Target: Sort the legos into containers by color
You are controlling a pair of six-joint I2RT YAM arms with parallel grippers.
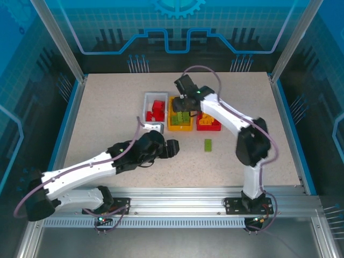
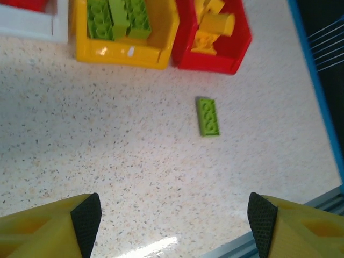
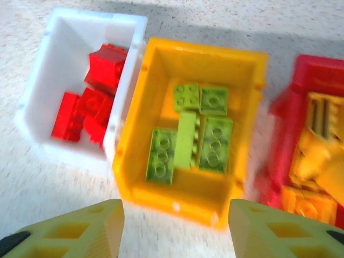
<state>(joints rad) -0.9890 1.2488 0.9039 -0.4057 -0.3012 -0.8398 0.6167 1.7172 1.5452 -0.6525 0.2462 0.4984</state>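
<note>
Three containers stand side by side at the table's middle. The white bin [image 1: 146, 107] holds red legos [image 3: 88, 107], the yellow bin [image 3: 183, 191] holds several light green legos [image 3: 188, 134], and the red bin [image 3: 279, 107] holds yellow legos [image 3: 317, 161]. One loose green brick [image 1: 207, 144] lies flat on the table in front of the red bin [image 2: 209, 62]. My right gripper [image 3: 174, 220] hovers over the yellow bin's near wall, open with nothing between its fingers. My left gripper [image 2: 174, 220] is open and empty above bare table, left of the loose green brick [image 2: 207, 116].
The speckled tabletop [image 1: 107, 118] is bounded by blue edge strips and a metal frame. The right arm's elbow [image 1: 251, 142] stands right of the loose brick. The table's near-right edge [image 2: 322, 199] shows in the left wrist view.
</note>
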